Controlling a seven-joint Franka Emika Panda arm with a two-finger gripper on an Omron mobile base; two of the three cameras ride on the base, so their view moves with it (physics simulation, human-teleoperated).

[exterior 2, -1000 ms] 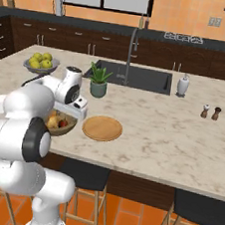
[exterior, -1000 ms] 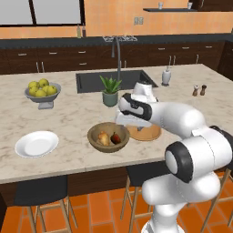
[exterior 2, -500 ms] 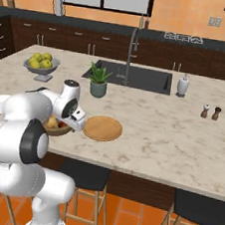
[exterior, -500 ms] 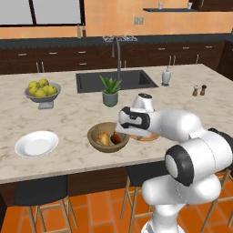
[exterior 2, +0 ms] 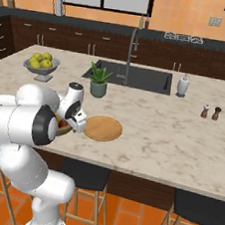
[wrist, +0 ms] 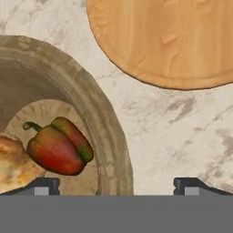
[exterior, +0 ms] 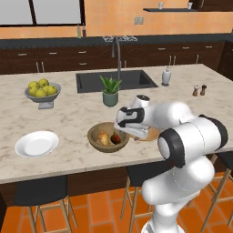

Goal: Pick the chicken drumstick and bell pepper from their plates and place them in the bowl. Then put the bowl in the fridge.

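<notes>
The brown wooden bowl [exterior: 96, 132] sits near the counter's front edge and holds both the golden chicken drumstick [exterior: 104, 138] and the dark red bell pepper [exterior: 116, 138]. In the hand view the bell pepper [wrist: 57, 148] lies inside the bowl rim [wrist: 107, 127], with the chicken drumstick [wrist: 11, 164] to its left. My gripper [wrist: 117, 186] is open and low over the bowl's right rim, one fingertip [wrist: 43, 185] over the bowl's inside and the other over the marble. The tan wooden plate [exterior 2: 102, 128] lies bare beside the bowl. The white plate [exterior: 36, 143] lies bare to the left. My gripper [exterior: 132, 132] holds nothing.
A grey footed fruit bowl [exterior: 42, 91] stands at the back left of the island. A potted plant [exterior: 110, 91] stands behind the wooden bowl, before the sink [exterior: 116, 81] and tap. A soap bottle [exterior: 166, 76] and two shakers [exterior: 199, 90] stand to the right.
My hand has come down and slightly left, from above the wooden plate to the bowl's right rim. The bowl, food and plates have stayed put.
</notes>
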